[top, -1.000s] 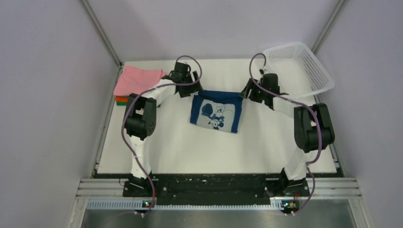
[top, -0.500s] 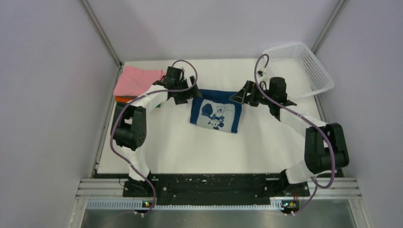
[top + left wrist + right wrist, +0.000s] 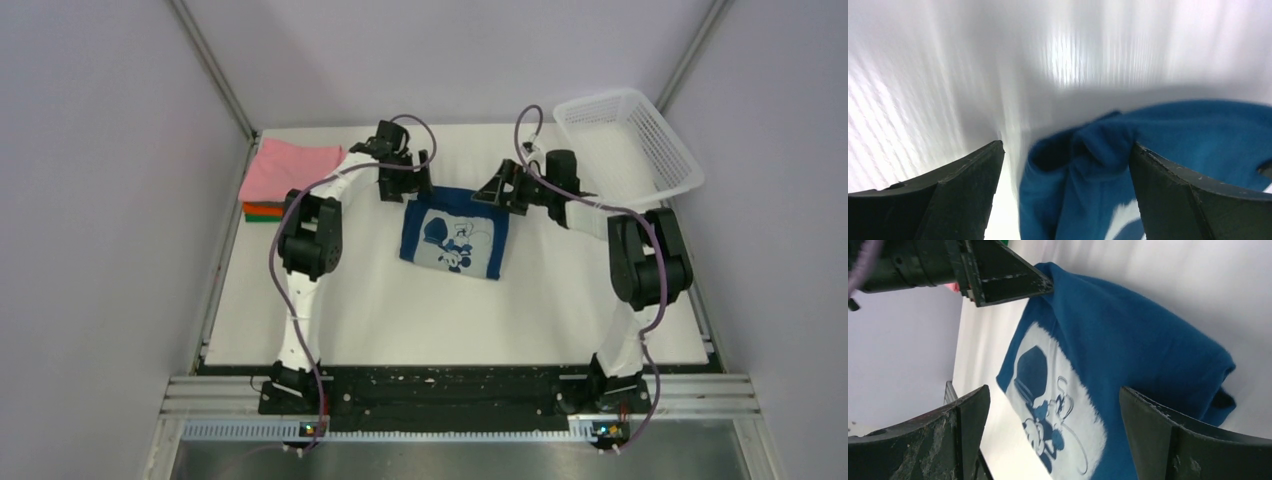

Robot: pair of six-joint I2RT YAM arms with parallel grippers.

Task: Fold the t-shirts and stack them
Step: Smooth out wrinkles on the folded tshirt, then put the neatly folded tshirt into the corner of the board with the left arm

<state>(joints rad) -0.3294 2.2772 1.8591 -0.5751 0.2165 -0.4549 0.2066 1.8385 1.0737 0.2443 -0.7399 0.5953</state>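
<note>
white table (image 3: 400, 310): pink-topped stack (image 3: 290, 170) sits far left. navy shirt (image 3: 455, 235) looks part-folded, not yet stacked. left claw (image 3: 1065, 150) and right claw (image 3: 1054, 390) both open at its far corners.

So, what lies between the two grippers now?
The navy t-shirt: its far edge spans the gap, with the left gripper at one far corner and the right gripper at the other. The top external view shows this best.

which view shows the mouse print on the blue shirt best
Right wrist: the mouse print is large and sharp there. Top external shows it whole but tiny; left wrist catches only a blurred pale sliver of it.
</note>
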